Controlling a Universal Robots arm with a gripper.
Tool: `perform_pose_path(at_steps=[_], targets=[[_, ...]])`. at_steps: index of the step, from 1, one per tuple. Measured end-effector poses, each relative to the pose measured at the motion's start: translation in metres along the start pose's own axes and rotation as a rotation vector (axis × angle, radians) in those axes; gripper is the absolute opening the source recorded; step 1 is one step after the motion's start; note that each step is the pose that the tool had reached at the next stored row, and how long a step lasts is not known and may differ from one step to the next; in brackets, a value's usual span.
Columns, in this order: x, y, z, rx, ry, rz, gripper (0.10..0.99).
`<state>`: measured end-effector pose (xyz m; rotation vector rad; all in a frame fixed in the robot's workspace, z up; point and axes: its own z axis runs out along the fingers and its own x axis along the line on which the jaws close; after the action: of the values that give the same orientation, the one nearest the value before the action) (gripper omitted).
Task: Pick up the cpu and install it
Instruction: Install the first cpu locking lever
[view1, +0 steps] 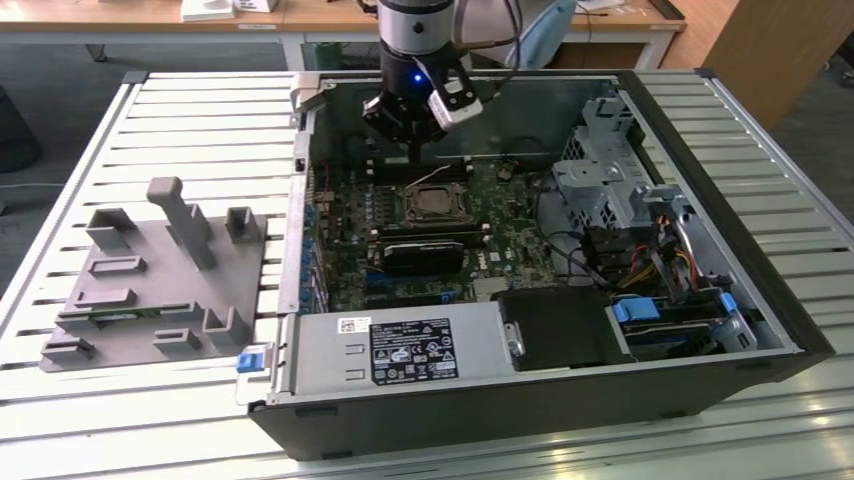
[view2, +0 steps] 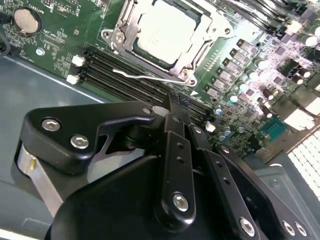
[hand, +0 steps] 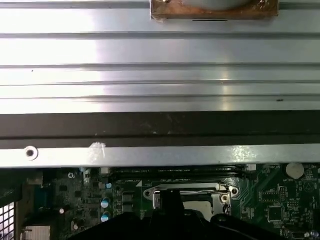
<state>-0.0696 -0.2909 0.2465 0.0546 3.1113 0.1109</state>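
The cpu (view2: 165, 31), a flat square chip with a pale silver top, lies inside the metal socket frame (view2: 202, 37) on the green motherboard (view1: 400, 225). In the exterior view the cpu (view1: 430, 206) sits mid-board, inside the open computer case (view1: 694, 250). My gripper (view1: 412, 150) hangs over the board's far edge, just beyond the socket and above the black memory slots (view2: 115, 70). Its black fingers (view2: 175, 145) come together at the tips with nothing between them, and my gripper (view2: 171, 102) stands apart from the chip. A thin wire lever (view2: 145, 76) lies along the socket's side.
The case lies on a slatted metal table (view1: 187, 130). A grey fixture block (view1: 160, 285) with upright posts sits at the exterior view's left. A power supply (view1: 400, 350), a black cooler (view1: 424, 255), a drive cage (view1: 601, 170) and cables (view1: 641, 265) crowd the case.
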Motion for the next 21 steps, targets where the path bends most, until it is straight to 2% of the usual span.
perform_pose_path(at_steps=[7, 15, 21], targets=[[-0.012, -0.0001, 0.0088, 0.0, 0.0, 0.0, 0.106], [-0.0136, 0.0004, 0.0151, 0.0, 0.0005, -0.007, 0.106], [-0.0194, 0.0023, 0.0193, 0.0, 0.0007, -0.01, 0.106]])
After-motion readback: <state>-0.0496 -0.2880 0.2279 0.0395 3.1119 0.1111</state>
